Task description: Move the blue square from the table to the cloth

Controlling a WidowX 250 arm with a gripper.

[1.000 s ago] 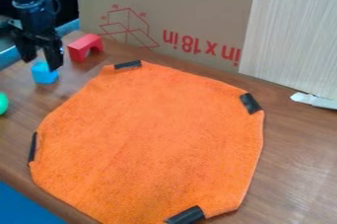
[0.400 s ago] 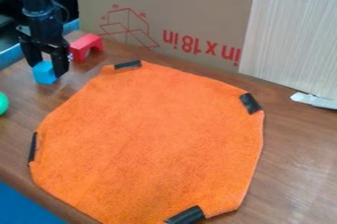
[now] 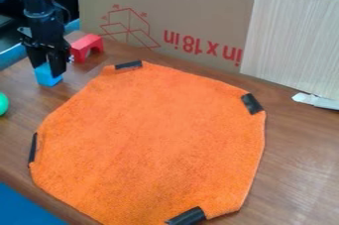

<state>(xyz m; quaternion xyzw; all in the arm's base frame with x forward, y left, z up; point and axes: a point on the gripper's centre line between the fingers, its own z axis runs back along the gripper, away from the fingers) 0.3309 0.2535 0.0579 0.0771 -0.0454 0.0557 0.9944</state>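
Observation:
The gripper (image 3: 48, 68) hangs at the upper left over the table, its two fingers drawn in against the blue square (image 3: 47, 76), a small block. They cover the block's upper part, and its lower part shows beneath them, down at the wooden surface. To the right and nearer the camera lies the orange cloth (image 3: 155, 137), spread flat with black pieces at its edges. A strip of bare wood separates the block from the cloth.
A red arch block (image 3: 86, 47) stands just behind and right of the gripper. At the left edge is a green round object (image 3: 3, 104). A cardboard panel (image 3: 192, 1) and a pale striped board (image 3: 295, 40) border the back; a white object (image 3: 316, 101) lies by the board.
The gripper has moved slightly right and down over the blue square, and its fingers have closed in on it. The block has turned and shifted slightly.

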